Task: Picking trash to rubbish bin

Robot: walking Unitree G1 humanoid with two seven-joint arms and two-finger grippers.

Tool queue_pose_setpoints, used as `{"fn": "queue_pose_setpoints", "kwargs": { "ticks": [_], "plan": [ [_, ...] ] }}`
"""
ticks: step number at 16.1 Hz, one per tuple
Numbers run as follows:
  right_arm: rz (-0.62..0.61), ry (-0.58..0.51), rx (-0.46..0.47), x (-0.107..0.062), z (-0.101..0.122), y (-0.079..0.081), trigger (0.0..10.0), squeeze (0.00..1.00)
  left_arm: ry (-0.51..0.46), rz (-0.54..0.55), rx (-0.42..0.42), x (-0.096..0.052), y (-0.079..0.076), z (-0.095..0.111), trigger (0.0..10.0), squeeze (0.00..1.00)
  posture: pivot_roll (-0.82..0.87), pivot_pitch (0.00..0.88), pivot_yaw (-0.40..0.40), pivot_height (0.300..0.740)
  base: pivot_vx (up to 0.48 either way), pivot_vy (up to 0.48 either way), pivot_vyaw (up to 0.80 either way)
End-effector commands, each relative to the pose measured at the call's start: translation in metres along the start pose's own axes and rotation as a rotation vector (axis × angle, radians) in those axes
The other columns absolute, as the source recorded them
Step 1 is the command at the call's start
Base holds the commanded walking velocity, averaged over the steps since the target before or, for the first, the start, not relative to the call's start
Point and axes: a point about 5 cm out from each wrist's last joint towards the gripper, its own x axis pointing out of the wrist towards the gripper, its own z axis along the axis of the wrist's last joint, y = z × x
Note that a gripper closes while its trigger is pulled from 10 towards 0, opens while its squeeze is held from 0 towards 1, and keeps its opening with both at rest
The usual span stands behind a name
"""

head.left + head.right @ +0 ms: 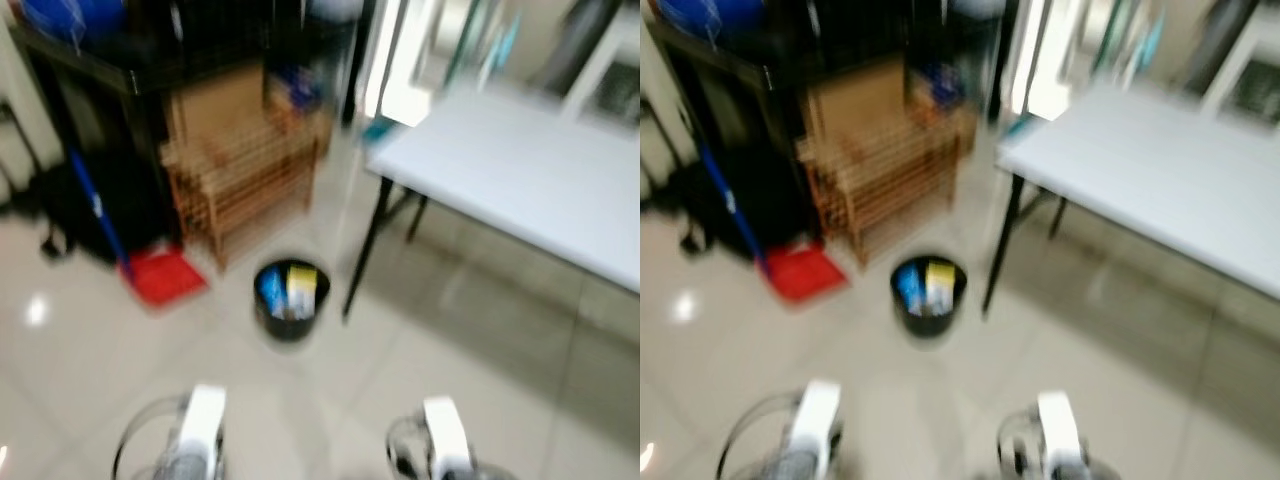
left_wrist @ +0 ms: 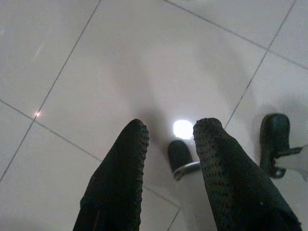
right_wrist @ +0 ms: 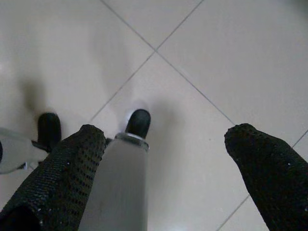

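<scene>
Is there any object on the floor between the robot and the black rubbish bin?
Nothing visible stands between them. The round black rubbish bin stands ahead on bare pale tiled floor. A red dustpan lies to its left, a black leg of the white table to its right, both aside.

One round black rubbish bin point(image 1: 291, 302), holding two items: one blue point(image 1: 271, 290), one yellow point(image 1: 302, 286). One white rectangular table point(image 1: 520, 175), one slatted wooden rack point(image 1: 240, 180), one red plastic dustpan point(image 1: 163, 274).

Both my arms hang low — my left gripper point(image 2: 171, 139) fingers slightly parted, my right gripper point(image 3: 166, 144) fingers spread wide, both empty.
</scene>
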Motion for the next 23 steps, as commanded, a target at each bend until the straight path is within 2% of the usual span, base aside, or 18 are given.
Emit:
{"fn": "queue_pose_setpoints", "kwargs": {
  "ticks": [1, 3, 8, 13, 20, 23],
  "plan": [
    [-0.014, -0.003, 0.005, -0.0006, 0.0008, -0.0041, 10.0, 0.0, 0.006, 0.004, 0.02, 0.0004, -0.0017, 0.0015, 10.0, 0.0, 0.0, 0.041, -0.085, 0.74, 0.0, 0.0, 0.0],
    [-0.015, -0.001, 0.013, -0.0005, 0.0013, -0.004, 10.0, 0.0, 0.007, 0.008, 0.016, 0.0004, -0.0014, 0.0015, 10.0, 0.0, 0.0, 0.042, -0.086, 0.74, 0.0, 0.0, -0.2],
    [-0.012, 0.015, -0.01, -0.0003, 0.0002, -0.0034, 10.0, 0.0, 0.008, 0.011, 0.01, 0.0004, -0.0015, 0.0012, 10.0, 0.0, 0.0, 0.043, -0.087, 0.74, 0.0, 0.0, -0.8],
    [-0.006, 0.019, -0.015, 0.0, 0.0001, -0.0017, 10.0, 0.0, 0.017, 0.017, 0.041, 0.0002, -0.001, -0.0004, 10.0, 0.0, 0.0, 0.048, -0.087, 0.74, 0.0, 0.0, -0.8],
    [-0.002, 0.018, -0.016, 0.0003, 0.0015, -0.0007, 10.0, 0.0, 0.04, 0.042, 0.079, -0.0002, 0.0018, -0.0043, 10.0, 0.0, 0.0, 0.05, -0.088, 0.74, 0.0, -0.326, -0.79],
    [-0.004, 0.008, -0.006, 0.0002, 0.0022, -0.0012, 10.0, 0.0, 0.041, 0.049, 0.073, -0.0002, 0.0019, -0.0043, 10.0, 0.0, 0.0, 0.05, -0.088, 0.74, 0.0, 0.0, 0.0]
  ]
}}
